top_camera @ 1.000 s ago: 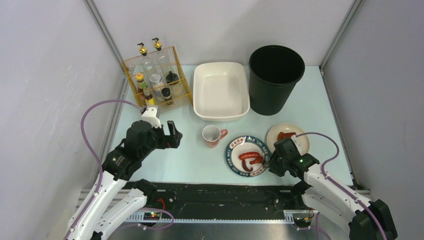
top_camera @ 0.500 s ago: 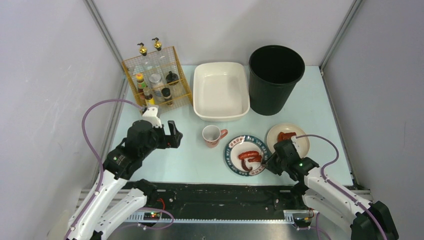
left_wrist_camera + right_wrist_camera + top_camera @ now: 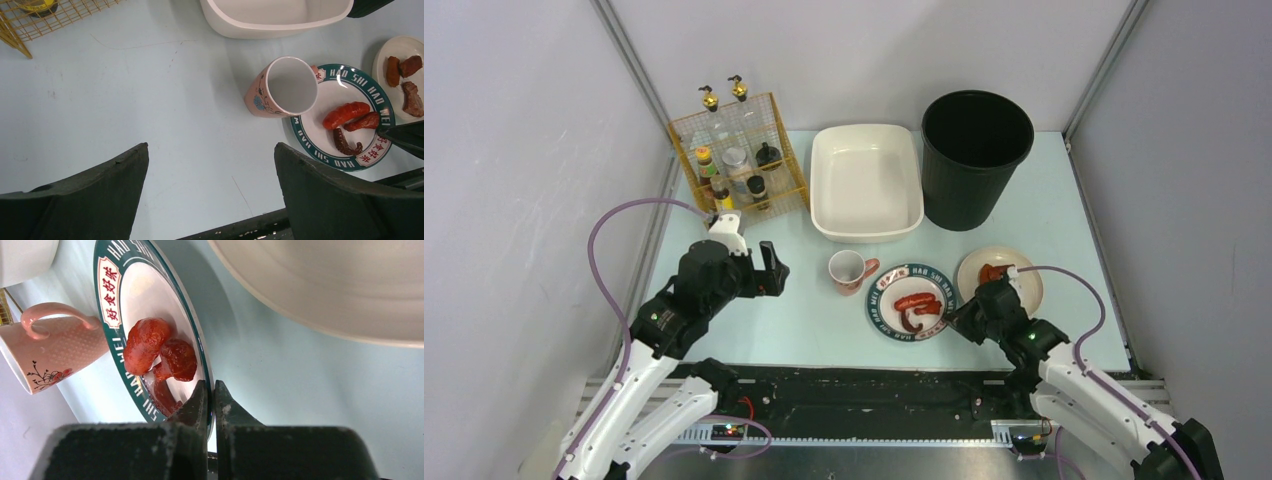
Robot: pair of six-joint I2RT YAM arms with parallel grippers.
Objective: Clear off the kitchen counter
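Observation:
The pale mint-blue kitchen counter [image 3: 804, 310] carries a green-rimmed plate [image 3: 924, 272] with red sausages [image 3: 914, 303]. My right gripper [image 3: 949, 318] is shut on this plate's near-right rim; the right wrist view shows the jaws [image 3: 210, 385] pinching the rim [image 3: 107, 290] beside the sausages [image 3: 145, 342]. A pink mug [image 3: 849, 270] stands upright at the plate's left edge. A cream plate [image 3: 976, 268] with meat pieces lies to the right. My left gripper [image 3: 756, 275] is open and empty, above the counter left of the mug [image 3: 280, 87].
A white basin [image 3: 866, 180] and a black bin [image 3: 976, 150] stand at the back. A yellow wire rack [image 3: 739, 160] with bottles stands at the back left. Grey rails frame the counter.
My right gripper has moved left and away from the arm bases with the green-rimmed plate, so that the plate now reaches the mug. The left arm has not moved.

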